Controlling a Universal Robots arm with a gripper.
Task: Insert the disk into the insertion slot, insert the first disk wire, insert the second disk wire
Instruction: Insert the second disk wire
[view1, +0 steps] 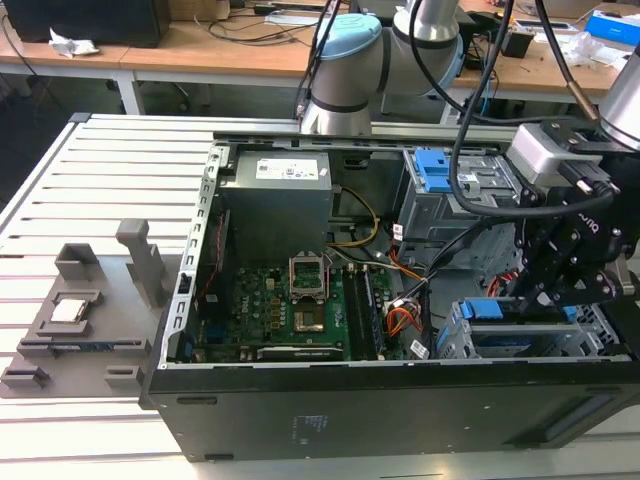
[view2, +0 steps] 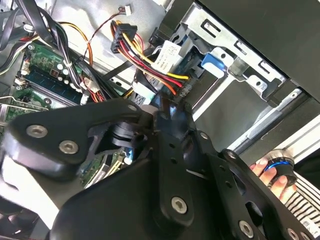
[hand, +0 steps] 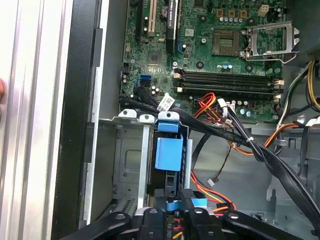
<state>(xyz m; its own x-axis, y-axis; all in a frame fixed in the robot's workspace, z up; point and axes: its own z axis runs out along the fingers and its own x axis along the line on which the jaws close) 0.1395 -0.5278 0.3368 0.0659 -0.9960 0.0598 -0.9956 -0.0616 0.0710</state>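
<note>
The disk (hand: 169, 150), in its bright blue carrier, sits inside the insertion slot (hand: 129, 165), a silver sheet-metal cage at the case's corner on the exterior view's right (view1: 455, 340). My black gripper (hand: 180, 214) hangs right at the disk's end (view1: 490, 310). It is part shut, away from a black connector (hand: 186, 193) with red, yellow and orange wires (hand: 207, 192). In the second wrist view the same wire bundle (view2: 150, 62) runs to the connector well to the left of the blue carrier tab (view2: 212, 65), with the gripper (view2: 167, 107) nearer the camera.
The open computer case holds a green motherboard (view1: 300, 300), a power supply (view1: 275, 195) and a taller cage with a blue latch plate (view1: 435, 170). Black cables (hand: 270, 155) cross beside the slot. A grey fixture (view1: 75, 315) lies on the table. A person's fingers (view2: 265, 170) rest outside the case.
</note>
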